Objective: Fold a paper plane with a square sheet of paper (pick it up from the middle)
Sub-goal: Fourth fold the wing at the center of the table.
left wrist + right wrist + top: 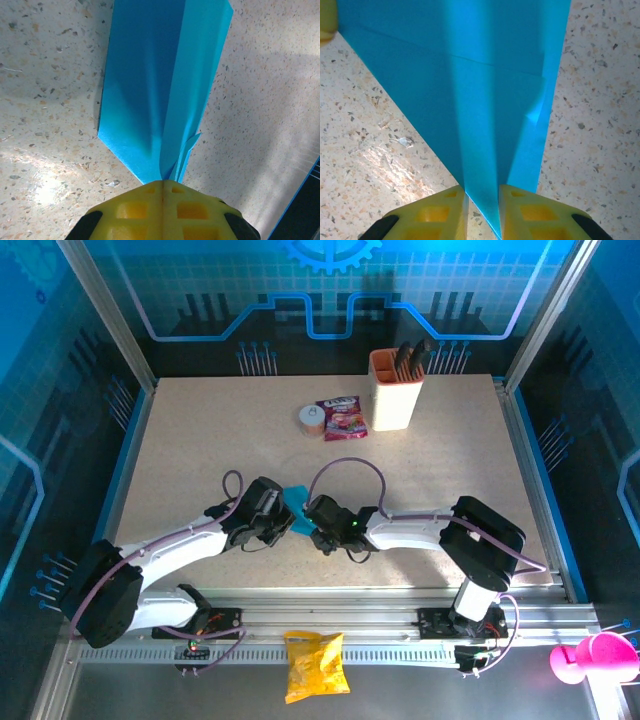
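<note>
From above, the two arms meet at the middle of the table (200,440), tips turned in toward each other. The folded blue paper (297,506) sits between the left gripper (280,515) and the right gripper (314,523), touching both. That view is too small to show how either pair of jaws stands.

The left wrist camera settles it for its own side. The left gripper (162,184) is clenched, its yellow fingers (135,200) pressed together with no gap, pinching the narrow point of the paper (160,75). From that pinch the sheet widens away ahead of the tool into a dart shape. A long crease runs straight out from the fingertips, and a small loose flap lies just to the right of them. The paper lies low over the speckled tabletop.

The right wrist camera tells a different story. The right gripper (482,200) is released: its two yellow fingers (447,205) stand apart with a clear gap. A brighter lengthwise band of the paper (485,75) runs down into that gap, and a pointed edge reaches back past the fingertips. Ahead of this tool the sheet spreads wide, crossed by a faint slanting crease.

Only the overhead view takes in the far side of the table. Well beyond both grippers stand a beige holder cup (393,400), a pink-red snack packet (343,417) and a small roll (312,418). A yellow snack bag (315,665) lies behind the arm bases
</note>
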Action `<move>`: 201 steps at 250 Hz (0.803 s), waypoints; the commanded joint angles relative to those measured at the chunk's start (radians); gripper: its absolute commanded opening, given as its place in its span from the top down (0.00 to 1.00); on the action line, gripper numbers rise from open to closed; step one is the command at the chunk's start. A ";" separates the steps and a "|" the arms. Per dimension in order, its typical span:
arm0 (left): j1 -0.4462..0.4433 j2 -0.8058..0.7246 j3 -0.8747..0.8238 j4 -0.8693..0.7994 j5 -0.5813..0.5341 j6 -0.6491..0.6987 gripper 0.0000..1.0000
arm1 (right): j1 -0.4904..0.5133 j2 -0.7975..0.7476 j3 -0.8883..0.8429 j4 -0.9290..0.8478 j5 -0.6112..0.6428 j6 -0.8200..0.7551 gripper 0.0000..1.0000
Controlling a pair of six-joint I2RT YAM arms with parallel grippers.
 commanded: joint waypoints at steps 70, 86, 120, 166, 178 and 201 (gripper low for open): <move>0.000 0.004 0.032 -0.028 0.019 0.001 1.00 | 0.014 0.026 -0.027 0.004 0.025 0.031 0.88; 0.000 0.004 0.033 -0.031 0.019 0.001 1.00 | 0.015 0.026 -0.028 0.002 0.035 0.033 0.88; 0.000 0.004 0.037 -0.037 0.019 0.004 1.00 | 0.015 0.011 -0.029 -0.004 0.057 0.037 0.74; 0.000 -0.003 0.038 -0.044 0.017 0.007 1.00 | 0.013 -0.007 -0.028 -0.012 0.073 0.036 0.73; 0.000 -0.005 0.038 -0.046 0.017 0.006 1.00 | 0.014 -0.009 -0.029 -0.015 0.078 0.037 0.74; 0.000 -0.005 0.038 -0.047 0.017 0.009 1.00 | 0.014 -0.013 -0.029 -0.019 0.085 0.036 0.77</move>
